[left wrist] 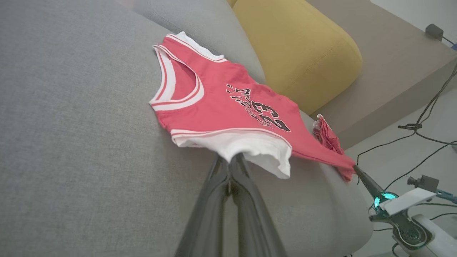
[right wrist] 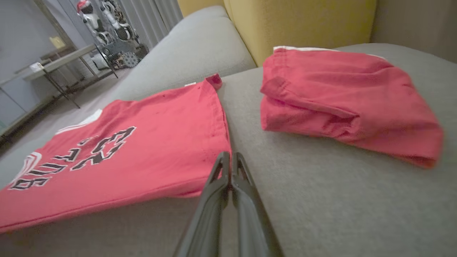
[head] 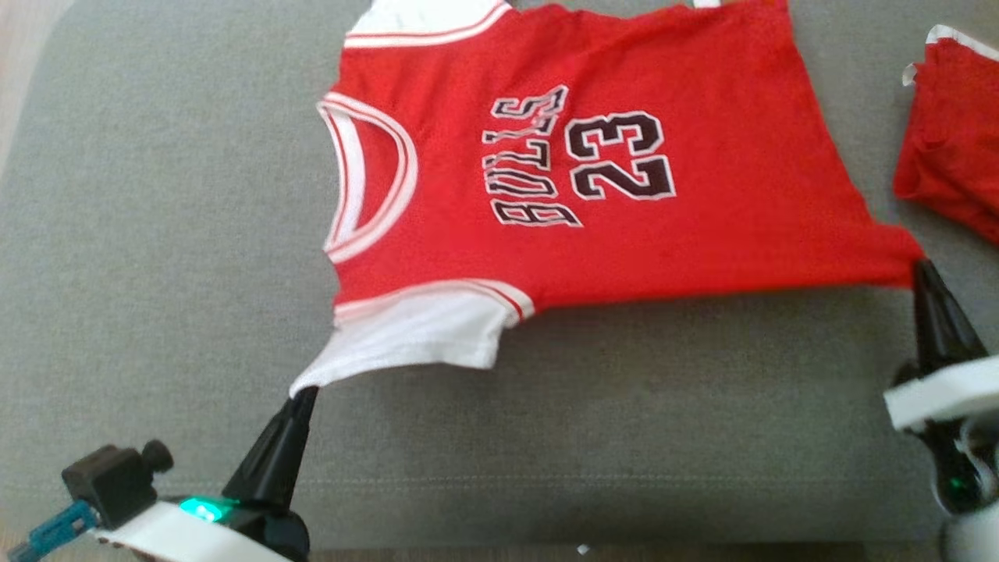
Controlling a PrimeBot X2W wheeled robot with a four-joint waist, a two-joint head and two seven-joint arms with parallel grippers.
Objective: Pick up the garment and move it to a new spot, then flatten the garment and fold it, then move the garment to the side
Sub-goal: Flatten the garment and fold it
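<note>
— Okay, left gripper (head: 304, 394) first: its two dark fingers (left wrist: 210, 207) are pressed together, pinching the tip of the white sleeve (head: 414, 332) nearest the robot.
— And the right gripper (head: 923, 269)?
— Fingers together too, clamped on the near hem corner of the jersey (head: 663, 234), off at the right of the head view.
— So where does the jersey lie?
— Spread face up on the grey sofa seat (head: 156, 234), its near edge drawn straight between the two grips. The collar (head: 353, 179) points toward the robot's left, the hem toward its right, and the number 23 (head: 620, 156) is showing. The far sleeve (head: 429, 16) reaches the top edge of the head view.
— Anything beside it?
— A folded red garment (head: 952, 148) just past the hem, apart from the jersey, and a yellow cushion (left wrist: 296, 46) behind both.
</note>
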